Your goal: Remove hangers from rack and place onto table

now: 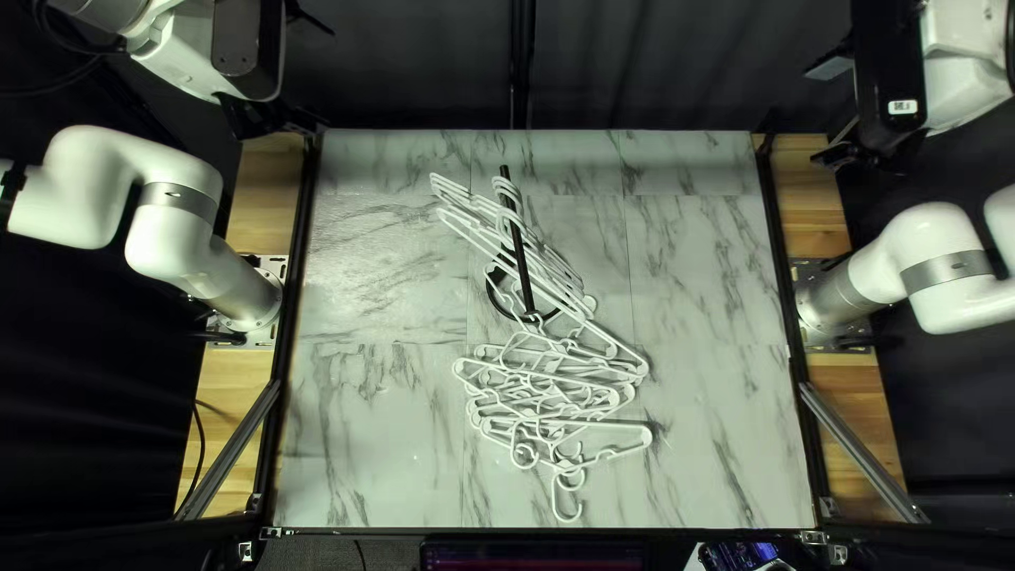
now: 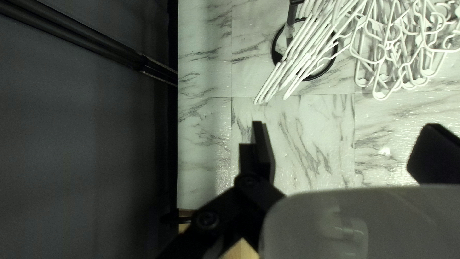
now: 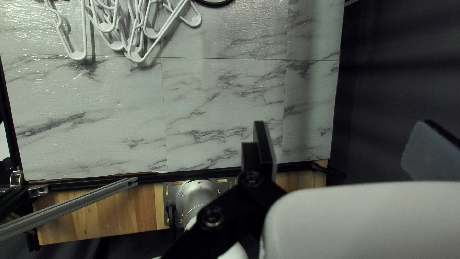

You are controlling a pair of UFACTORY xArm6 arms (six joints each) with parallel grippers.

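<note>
On the counter (image 1: 698,423), loose hangers (image 1: 545,397) are heaped beside the rack (image 1: 524,280); hung hangers (image 1: 550,277) remain to be removed. Left hand (image 2: 346,136) and right hand (image 3: 345,135): wide open, empty, presumably held clear for an unobstructed approach.

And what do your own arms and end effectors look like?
My left arm and right arm are white and rounded, with grey bands. Black cables loop beside the left one; a white label marks the right one's black housing. Left end effector and right end effector: black links, two flat fingers.
</note>
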